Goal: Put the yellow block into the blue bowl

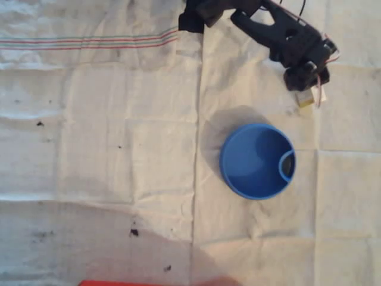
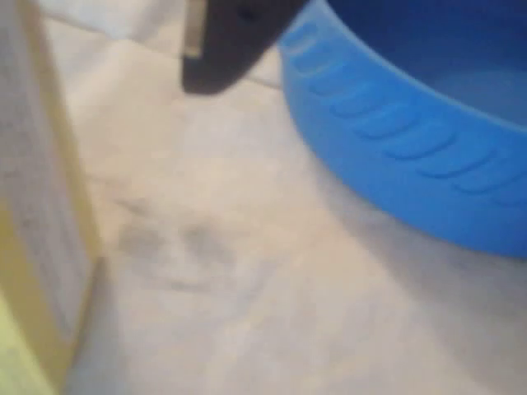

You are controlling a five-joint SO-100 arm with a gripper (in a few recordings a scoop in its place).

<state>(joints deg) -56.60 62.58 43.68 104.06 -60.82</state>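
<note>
Tool [image 1: 305, 89] open at yellow block [image 1: 306, 98], just beyond blue bowl [image 1: 238, 173], white cloth [image 1: 107, 149]

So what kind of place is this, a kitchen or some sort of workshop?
Probably a home or hobby robot setup, not a factory. A creased white cloth with coloured stripes covers the table, a black arm reaches in from the top, and a blue bowl and a small yellow block at the claw serve as practice props.

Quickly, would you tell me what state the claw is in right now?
Claw: at the yellow block, beside the blue bowl; it is open, not shut on the block.
</note>
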